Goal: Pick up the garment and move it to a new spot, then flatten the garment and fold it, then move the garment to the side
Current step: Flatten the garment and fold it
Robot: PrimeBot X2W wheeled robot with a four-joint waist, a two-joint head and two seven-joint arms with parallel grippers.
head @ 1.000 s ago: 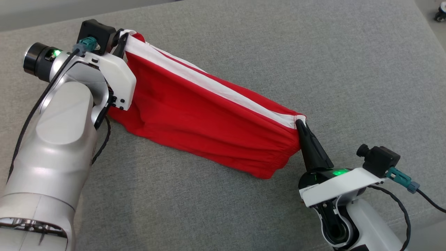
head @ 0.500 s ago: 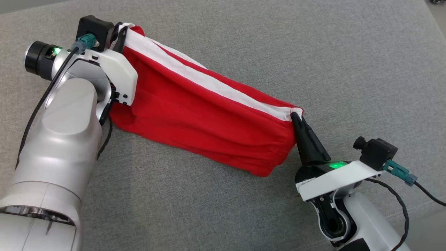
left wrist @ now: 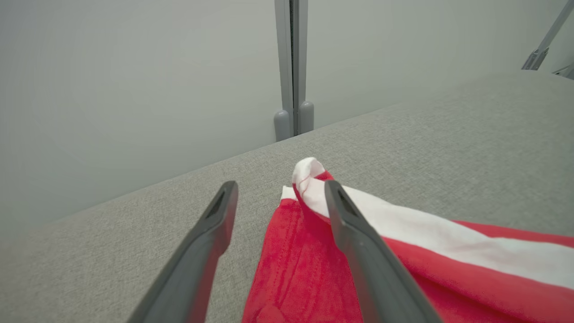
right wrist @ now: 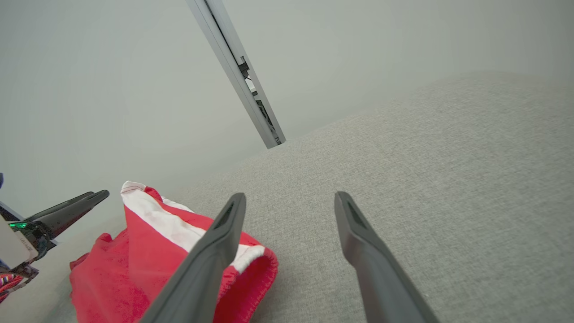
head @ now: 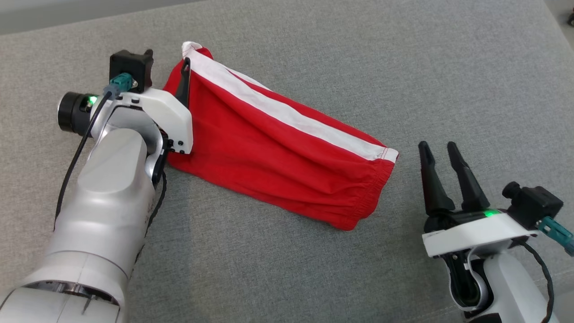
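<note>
Red cloth with a white stripe, the garment (head: 278, 148) lies slack on the grey fabric worktop (head: 403, 67) in the head view. It slants from the far left down to the near right, and its gathered waistband end is at the near right. The left gripper (head: 163, 67) is at the garment's far left end. One dark finger (head: 184, 80) shows there, over the edge of the cloth. The right gripper (head: 437, 146) is to the right of the waistband end, apart from it, its two fingers spread and holding nothing.

In the left wrist view, the left gripper (left wrist: 279, 190) is spread wide and empty. Its left finger (left wrist: 210, 242) is above bare worktop and its right finger (left wrist: 358, 251) is over the red cloth; I cannot tell whether that finger touches it. A curled white corner of the garment (left wrist: 314, 269) stands up between the fingertips. Beyond the worktop's far edge are a pale wall and a grey post (left wrist: 291, 67).

In the right wrist view, the right gripper (right wrist: 290, 197) is open above bare worktop, with nothing between its fingers. The garment (right wrist: 134, 260) lies to the left, partly behind the left finger. The left gripper (right wrist: 101, 194) is at the garment's far end. A tilted grey post (right wrist: 237, 76) crosses the wall.
</note>
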